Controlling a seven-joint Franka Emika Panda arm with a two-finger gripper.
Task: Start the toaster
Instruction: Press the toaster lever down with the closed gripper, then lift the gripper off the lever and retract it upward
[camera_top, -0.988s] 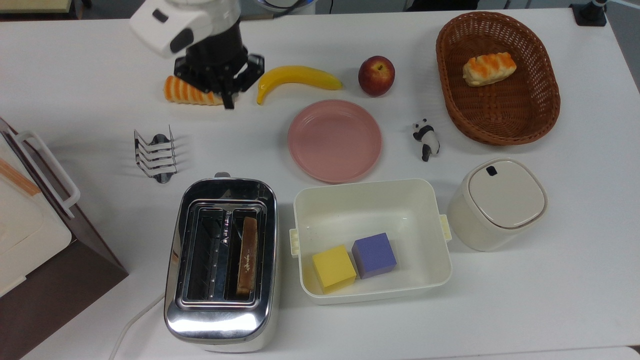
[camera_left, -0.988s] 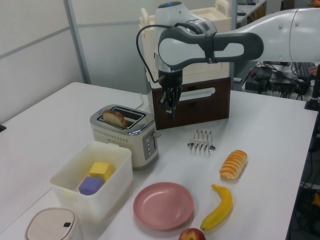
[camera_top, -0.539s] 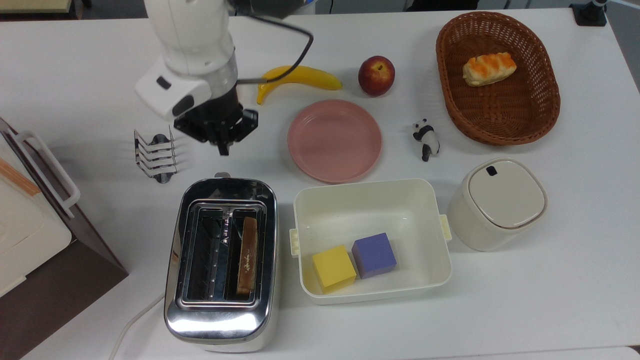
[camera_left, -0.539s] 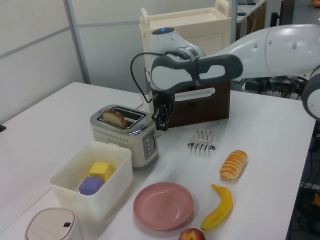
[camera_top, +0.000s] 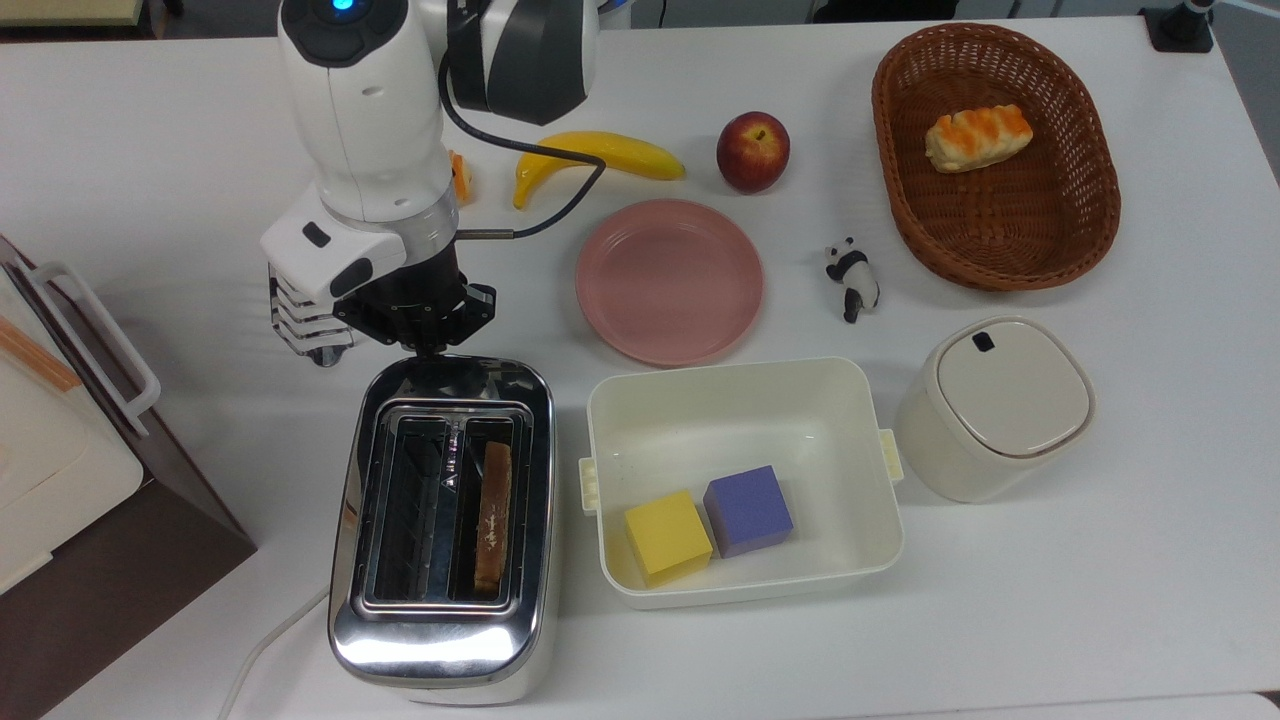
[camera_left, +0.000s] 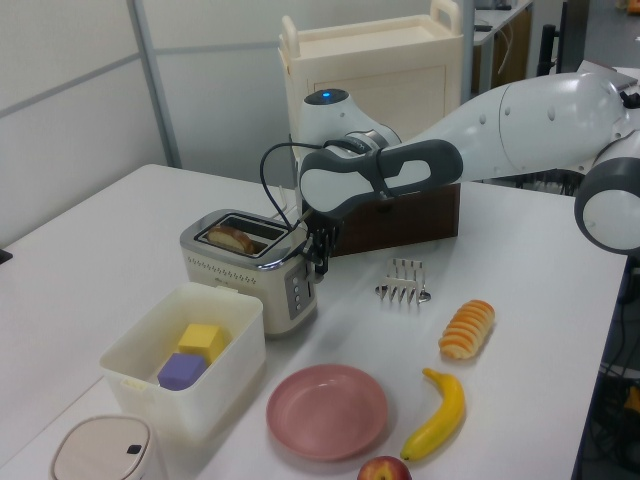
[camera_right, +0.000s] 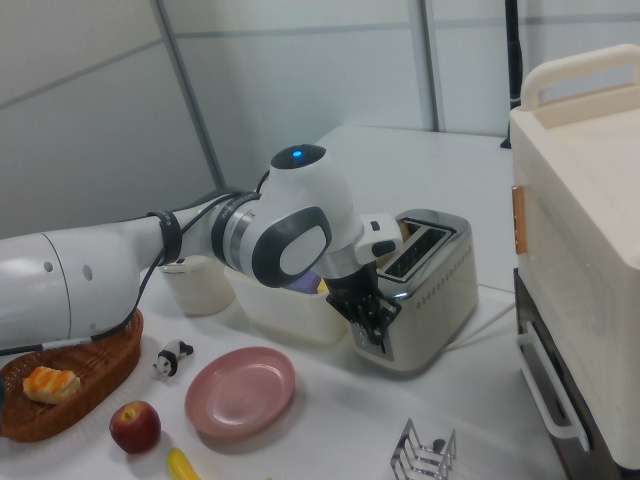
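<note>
White tabletop (camera_top: 1050, 620) carries the whole scene. Near the top view's lower left stands the large shiny chrome two-slot toaster (camera_top: 440, 620) with a white base and cord, a browned slice of toast (camera_top: 492, 515) sitting low in its right-hand slot. The white robot arm (camera_top: 360, 130) reaches down to the toaster's far end, where the black two-finger gripper (camera_top: 420, 345) sits right at the end panel; in the left view the gripper (camera_left: 320, 262) is at the lever slot of that panel, beside the row of buttons. The fingers are together.

Just beside the gripper, on the top view's left, stands a small wire toast rack (camera_top: 300, 335). To the toaster's right in the top view lies a cream rectangular plastic bin (camera_top: 740, 400) holding a yellow cube (camera_top: 667, 535) and a purple cube (camera_top: 748, 510). A round pink plate (camera_top: 669, 281) lies beyond the bin.
</note>
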